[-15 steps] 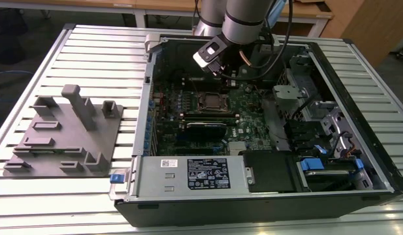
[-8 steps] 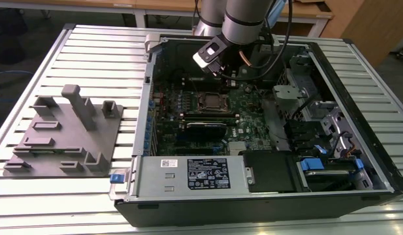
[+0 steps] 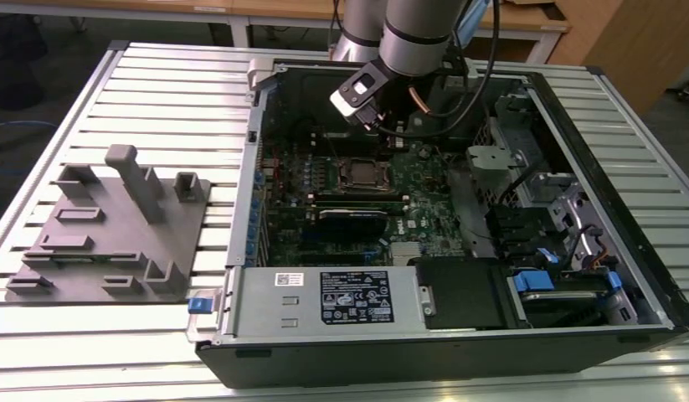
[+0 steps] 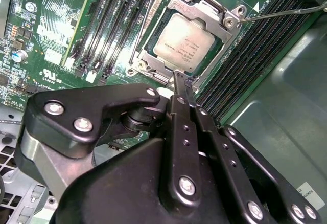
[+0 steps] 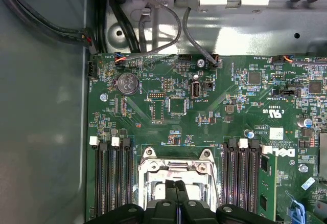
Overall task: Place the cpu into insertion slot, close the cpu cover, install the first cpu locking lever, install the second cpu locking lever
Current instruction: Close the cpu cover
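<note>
The cpu (image 4: 184, 42) lies flat in the insertion slot (image 4: 145, 60), its dull silver face showing. The cpu cover (image 4: 219, 27), a thin silver frame, lies down around the chip. A thin metal lever (image 4: 286, 12) sticks out sideways from one corner of the socket. My gripper (image 4: 183, 80) is shut with nothing between its black fingers, its tip hovering just off the socket's edge. In the first wrist view the shut gripper (image 5: 177, 185) points at the insertion slot (image 5: 148, 170). In the exterior view the gripper (image 3: 383, 130) hangs above the insertion slot (image 3: 361, 174).
Long black memory slots (image 4: 110, 29) flank the socket on both sides. The open computer case (image 3: 249, 180) holds a grey power-supply box (image 3: 327, 297) at the front and cables (image 5: 153, 29) at the right. A grey fixture plate (image 3: 110, 234) lies on the exterior view's left.
</note>
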Controlling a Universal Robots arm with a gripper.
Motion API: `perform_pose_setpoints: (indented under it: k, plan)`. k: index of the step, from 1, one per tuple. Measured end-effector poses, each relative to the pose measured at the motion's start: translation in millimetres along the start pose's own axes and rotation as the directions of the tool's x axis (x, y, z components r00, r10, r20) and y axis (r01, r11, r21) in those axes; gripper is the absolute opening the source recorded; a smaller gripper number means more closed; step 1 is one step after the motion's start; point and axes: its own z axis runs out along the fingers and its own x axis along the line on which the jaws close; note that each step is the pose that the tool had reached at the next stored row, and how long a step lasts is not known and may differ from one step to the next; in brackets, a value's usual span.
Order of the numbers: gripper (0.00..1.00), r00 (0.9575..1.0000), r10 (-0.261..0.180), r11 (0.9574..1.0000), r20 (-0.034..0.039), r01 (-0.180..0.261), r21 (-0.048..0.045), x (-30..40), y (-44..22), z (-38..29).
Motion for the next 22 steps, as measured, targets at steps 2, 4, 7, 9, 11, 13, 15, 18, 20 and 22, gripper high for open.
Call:
perform_pose_setpoints:
  k: [2, 4, 7, 9, 11, 13, 15, 18, 20, 22]
  plan:
    - [0.11, 1.0, 0.0, 1.0, 0.0, 0.0, -0.0001, 0.0, 0.0, 0.0]
    - [0.11, 1.0, 0.0, 1.0, 0.0, 0.0, -0.0001, 0.0, 0.0, 0.0]
    - [0.11, 1.0, 0.0, 1.0, 0.0, 0.0, -0.0001, 0.0, 0.0, 0.0]
    - [0.11, 1.0, 0.0, 1.0, 0.0, 0.0, -0.0002, 0.0, 0.0, 0.0]
    - [0.11, 1.0, -0.009, 1.0, 0.0004, 0.009, 0.0004, 0.0, -0.1, 0.0]
    - [0.11, 0.9995, -0.03, 0.9995, 0.0004, 0.03, 0.0013, -0.1, -0.2, 0.2]
    - [0.11, 0.9986, -0.053, 0.9986, 0.0007, 0.053, 0.0022, -0.1, -0.2, 0.3]
    - [0.11, 0.9984, -0.056, 0.9984, 0.0006, 0.056, 0.0024, 0.0, -0.2, 0.4]
    - [0.11, 0.9983, -0.059, 0.9983, 0.0007, 0.059, 0.0025, 0.0, -0.2, 0.4]
    - [0.11, 0.9972, -0.075, 0.9972, 0.0008, 0.075, 0.0032, 0.0, -0.2, 0.4]
